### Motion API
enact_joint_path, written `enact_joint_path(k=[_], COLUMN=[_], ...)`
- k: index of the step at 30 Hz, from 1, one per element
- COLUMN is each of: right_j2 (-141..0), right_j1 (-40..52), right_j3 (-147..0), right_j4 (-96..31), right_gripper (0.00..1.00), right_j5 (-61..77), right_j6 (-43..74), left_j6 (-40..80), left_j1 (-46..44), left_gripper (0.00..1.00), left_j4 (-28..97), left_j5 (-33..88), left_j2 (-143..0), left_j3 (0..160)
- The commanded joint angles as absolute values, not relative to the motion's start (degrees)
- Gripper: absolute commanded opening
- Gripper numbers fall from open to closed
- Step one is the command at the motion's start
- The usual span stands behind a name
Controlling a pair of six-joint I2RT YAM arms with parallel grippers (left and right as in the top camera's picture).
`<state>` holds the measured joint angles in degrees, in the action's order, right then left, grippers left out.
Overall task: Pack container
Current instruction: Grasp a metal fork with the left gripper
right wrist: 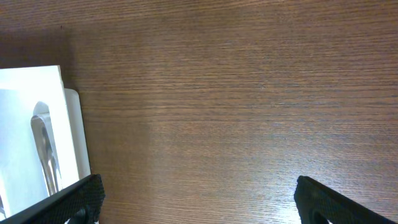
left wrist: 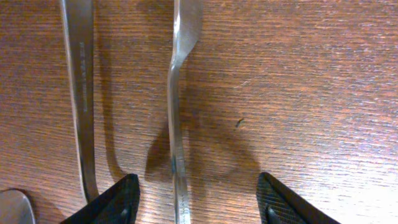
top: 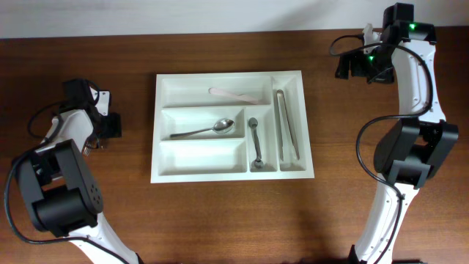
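The white container (top: pixel 155 128) lies mid-table. It holds a pale utensil (top: pixel 234 94), a spoon (top: pixel 205 130), a small spoon (top: pixel 254 143) and tongs (top: pixel 286 125); its bottom long compartment is bare. My left gripper (left wrist: pixel 199 202) is low over the table left of the container, jaws apart. A metal cutlery handle (left wrist: pixel 175 124) lies on edge between the fingers, touching neither. A second handle (left wrist: pixel 81 93) lies just outside the left finger (left wrist: pixel 115 202). Right of the container, my right gripper (right wrist: pixel 199 202) is wide open over bare wood.
A spoon bowl (left wrist: pixel 12 208) shows at the lower left corner of the left wrist view. The container's corner (right wrist: pixel 71 124) and the tongs' end (right wrist: pixel 46 149) sit at the left of the right wrist view. The right arm (top: pixel 410 88) stands along the table's right side.
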<state>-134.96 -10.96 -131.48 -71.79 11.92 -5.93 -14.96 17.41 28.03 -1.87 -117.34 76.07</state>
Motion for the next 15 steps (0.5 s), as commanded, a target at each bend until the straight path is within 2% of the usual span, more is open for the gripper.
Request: enact_joint_path(k=[1, 4, 5, 6, 7, 9, 15], right_j2=[-132.2, -132.2, -132.2, -132.2, -132.2, -132.2, -132.2], right_j1=[-11.3, -11.3, -11.3, -11.3, -11.3, -11.3, -11.3], right_j3=[-132.9, -132.9, -132.9, -132.9, -132.9, -132.9, -132.9], right_j4=[-71.8, -71.8, -71.8, -71.8, -71.8, -71.8, -71.8], right_gripper=[0.99, 0.99, 0.99, 0.99, 0.99, 0.99, 0.99], right_j5=[12.0, 12.0, 12.0, 12.0, 12.0, 12.0, 12.0], right_j6=[-5.5, -5.5, -5.5, -5.5, -5.5, -5.5, -5.5], left_j6=[-15.0, -15.0, -15.0, -15.0, -15.0, -15.0, -15.0], left_j1=[17.4, 17.4, 17.4, 17.4, 17.4, 17.4, 17.4], left_gripper=[0.61, 0.61, 0.58, 0.47, 0.29, 0.04, 0.02], left_j4=[28.8, 28.7, 28.6, 28.6, 28.6, 28.7, 28.8], left_j5=[-2.8, -2.8, -2.8, -2.8, -2.8, -2.8, -2.9], left_j2=[-121.4, -121.4, -121.4, -121.4, -121.4, -121.4, -121.4], left_j3=[74.9, 74.9, 74.9, 74.9, 74.9, 74.9, 76.1])
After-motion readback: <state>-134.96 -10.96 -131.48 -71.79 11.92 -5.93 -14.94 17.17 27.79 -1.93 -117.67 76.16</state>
